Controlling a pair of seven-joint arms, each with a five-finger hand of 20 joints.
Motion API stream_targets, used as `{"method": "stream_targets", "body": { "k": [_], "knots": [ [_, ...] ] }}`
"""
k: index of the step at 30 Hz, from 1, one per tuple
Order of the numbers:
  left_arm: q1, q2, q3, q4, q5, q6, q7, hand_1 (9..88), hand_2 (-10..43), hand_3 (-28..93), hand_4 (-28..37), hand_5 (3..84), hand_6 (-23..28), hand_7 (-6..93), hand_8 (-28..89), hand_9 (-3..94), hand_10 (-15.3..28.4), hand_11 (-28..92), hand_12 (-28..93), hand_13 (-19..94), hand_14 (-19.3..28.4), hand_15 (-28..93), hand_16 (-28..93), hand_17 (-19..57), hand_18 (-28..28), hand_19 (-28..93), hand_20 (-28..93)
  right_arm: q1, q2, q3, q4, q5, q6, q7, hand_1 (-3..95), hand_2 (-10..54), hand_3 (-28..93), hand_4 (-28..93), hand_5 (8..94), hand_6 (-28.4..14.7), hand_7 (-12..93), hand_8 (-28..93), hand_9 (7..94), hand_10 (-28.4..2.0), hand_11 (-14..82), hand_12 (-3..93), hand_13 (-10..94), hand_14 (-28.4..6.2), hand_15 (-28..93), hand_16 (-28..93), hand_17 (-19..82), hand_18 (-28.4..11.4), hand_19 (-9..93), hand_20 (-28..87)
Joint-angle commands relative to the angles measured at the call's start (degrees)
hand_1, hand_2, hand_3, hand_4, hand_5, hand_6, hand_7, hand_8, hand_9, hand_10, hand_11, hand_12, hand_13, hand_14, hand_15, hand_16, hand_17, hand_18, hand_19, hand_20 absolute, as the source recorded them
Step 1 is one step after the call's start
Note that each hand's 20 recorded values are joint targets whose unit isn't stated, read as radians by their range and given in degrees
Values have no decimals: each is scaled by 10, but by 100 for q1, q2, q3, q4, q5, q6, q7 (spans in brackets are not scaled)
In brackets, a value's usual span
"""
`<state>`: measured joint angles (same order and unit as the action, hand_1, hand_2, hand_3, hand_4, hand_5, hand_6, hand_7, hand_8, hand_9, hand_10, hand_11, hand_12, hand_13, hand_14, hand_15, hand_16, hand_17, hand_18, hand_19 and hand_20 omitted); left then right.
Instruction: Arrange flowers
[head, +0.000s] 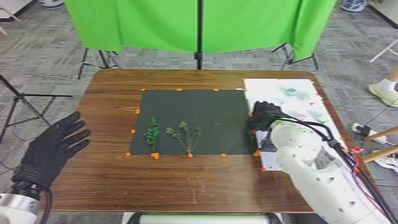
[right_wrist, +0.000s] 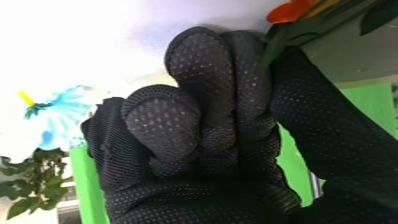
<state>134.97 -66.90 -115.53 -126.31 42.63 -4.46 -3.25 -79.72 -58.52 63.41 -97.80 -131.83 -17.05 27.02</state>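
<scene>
My left hand is held at the left table edge, its fingers straight and spread, holding nothing. My right hand is over the seam between the dark mat and the white sheet on the right. A dark green sprig and a lighter branching sprig lie side by side on the mat's lower left. In the right wrist view, my right hand pinches a green leafy stem between thumb and fingers. A pale blue flower and green leaves are farther off.
The white sheet carries faint bluish-green flowers near its far end. Orange tape bits mark the edges of mat and sheet. A green cloth hangs on a stand behind the brown table.
</scene>
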Motion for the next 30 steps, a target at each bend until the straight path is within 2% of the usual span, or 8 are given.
{"method": "stream_targets", "body": {
  "k": [1,12,19,30],
  "knots": [
    [49,-66,14,41,22,-16,-48,268,-10,716,-273,292,27,236,-134,203,100,288,128,151,128,440,-32,-101,192,458,93,-291,91,-4,-94,-186,412,-237,394,-29,932,-61,937,-163,403,-31,868,-99,338,364,791,-53,701,326,494,-192,932,607],
    [103,-74,5,9,15,5,-14,267,-9,717,-274,293,29,233,-132,203,101,289,127,151,128,441,-33,-101,192,458,93,-200,159,130,-398,-128,522,-336,393,-11,932,-55,937,-177,417,-56,864,-101,363,364,790,-57,725,333,498,-195,932,625],
    [81,-63,7,19,18,1,-22,268,-8,716,-273,293,30,233,-131,202,100,289,127,151,128,441,-33,-101,192,459,93,-134,150,216,-589,-7,699,-314,391,-10,932,-51,937,-176,426,-58,865,-98,368,362,790,-58,730,332,500,-196,932,628],
    [67,-52,7,22,17,-2,-45,267,-7,716,-272,293,30,232,-131,202,100,290,127,150,129,442,-33,-100,192,459,93,-137,-94,77,-1089,76,675,-332,389,-8,932,-51,937,-175,435,-71,867,-99,373,358,792,-58,735,326,505,-195,932,632]
  ]
}}
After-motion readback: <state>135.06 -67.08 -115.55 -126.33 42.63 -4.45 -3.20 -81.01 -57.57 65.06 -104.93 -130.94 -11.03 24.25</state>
